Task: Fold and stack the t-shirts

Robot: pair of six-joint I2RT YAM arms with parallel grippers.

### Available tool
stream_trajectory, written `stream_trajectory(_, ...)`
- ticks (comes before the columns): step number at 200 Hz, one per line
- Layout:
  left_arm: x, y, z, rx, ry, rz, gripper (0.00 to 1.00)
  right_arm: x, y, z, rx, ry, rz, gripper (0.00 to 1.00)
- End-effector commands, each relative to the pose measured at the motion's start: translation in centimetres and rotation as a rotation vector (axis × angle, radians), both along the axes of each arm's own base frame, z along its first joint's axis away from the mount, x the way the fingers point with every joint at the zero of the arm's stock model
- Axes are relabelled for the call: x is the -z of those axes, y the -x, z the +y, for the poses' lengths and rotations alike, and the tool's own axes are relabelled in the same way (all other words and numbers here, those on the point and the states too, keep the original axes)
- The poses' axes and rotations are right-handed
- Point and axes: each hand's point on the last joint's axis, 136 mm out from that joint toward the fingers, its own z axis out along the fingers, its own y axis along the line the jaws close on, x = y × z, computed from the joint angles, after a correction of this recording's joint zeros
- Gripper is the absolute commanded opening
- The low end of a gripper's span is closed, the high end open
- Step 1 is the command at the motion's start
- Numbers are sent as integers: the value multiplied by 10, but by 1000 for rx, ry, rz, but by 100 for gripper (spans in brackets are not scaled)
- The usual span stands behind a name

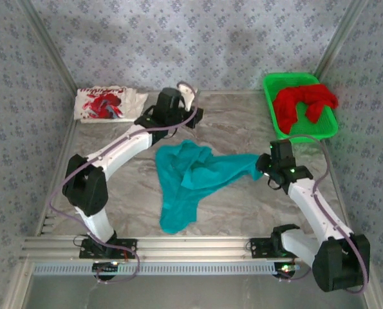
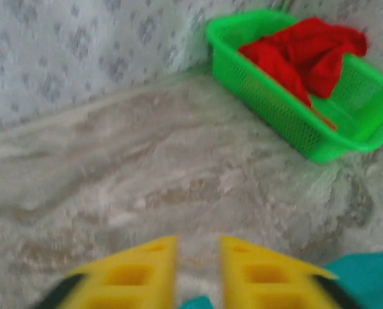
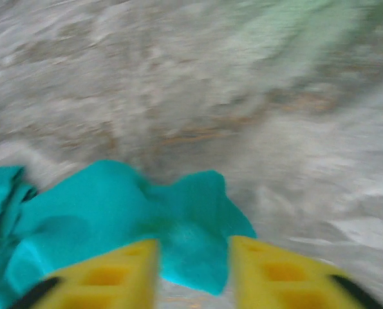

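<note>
Overhead, the teal t-shirt (image 1: 188, 177) lies crumpled mid-table (image 1: 242, 129) between my arms. The white t-shirt (image 1: 107, 104) sits far left, and the red t-shirt (image 1: 304, 102) is heaped in the green basket (image 1: 271, 84).

At my left wrist, my left gripper (image 2: 199, 257) stands parted over marble, clasping nothing.

At my right wrist, my right gripper (image 3: 194, 264) is likewise parted, with the teal edge just ahead.

Three t-shirts (image 1: 185, 177) (image 1: 104, 103) (image 1: 304, 102); one green basket (image 1: 307, 133); two arms (image 1: 123, 151) (image 1: 313, 206)
</note>
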Motion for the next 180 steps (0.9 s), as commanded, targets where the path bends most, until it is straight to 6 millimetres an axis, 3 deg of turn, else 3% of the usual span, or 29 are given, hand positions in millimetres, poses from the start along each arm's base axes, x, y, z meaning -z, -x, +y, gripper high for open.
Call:
stream_trajectory(1, -19, -16, 71, -185, 116, -1, 57, -17, 6, -20, 48, 98, -34, 63)
stream_trajectory(8, -6, -15, 86, -214, 111, 34, 62, -29, -3, -3, -41, 80, -89, 64)
stream_trajectory(21, 20, -8, 106, -249, 62, 94, 65, -49, -16, 45, -250, 19, -181, 65)
stream_trajectory(39, 54, 8, 114, -257, -21, 185, 67, -55, -15, 119, -499, -41, -214, 65)
stream_trajectory(60, 90, 34, 121, -287, -91, 286, 70, -26, 9, 202, -780, -118, -127, 65)
stream_trajectory(80, 112, 68, 128, -321, -118, 329, 72, -1, 36, 247, -945, -94, -64, 68)
stream_trajectory(101, 131, 98, 128, -329, -93, 368, 77, 19, 42, 264, -983, -44, -30, 74)
stream_trajectory(117, 146, 109, 128, -328, -80, 401, 78, 29, 38, 272, -997, -40, -6, 75)
stream_trajectory(150, 163, 102, 131, -345, -115, 390, 76, 43, 29, 288, -1021, -46, 13, 81)
stream_trajectory(180, 181, 91, 126, -347, -141, 394, 76, 39, 22, 307, -1034, -110, -8, 83)
